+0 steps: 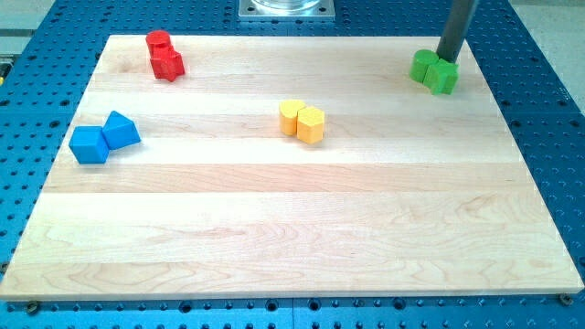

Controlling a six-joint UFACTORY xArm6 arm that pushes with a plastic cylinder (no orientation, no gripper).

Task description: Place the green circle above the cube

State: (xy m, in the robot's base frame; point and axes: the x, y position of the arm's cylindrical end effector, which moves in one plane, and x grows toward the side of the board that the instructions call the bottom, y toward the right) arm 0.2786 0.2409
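The green circle [423, 67] is a short, bright green cylinder standing flat on the pale wooden board [292, 228], near the view's top right corner. Its round top face points up. It touches a second green block [444, 78], more angular in shape, just to its right and slightly lower in the view. The blue cube [89, 145] lies far off, at the view's left edge, about mid-height, resting flat with a flat side turned toward the view's bottom. It touches another blue block [121, 131] beside it.
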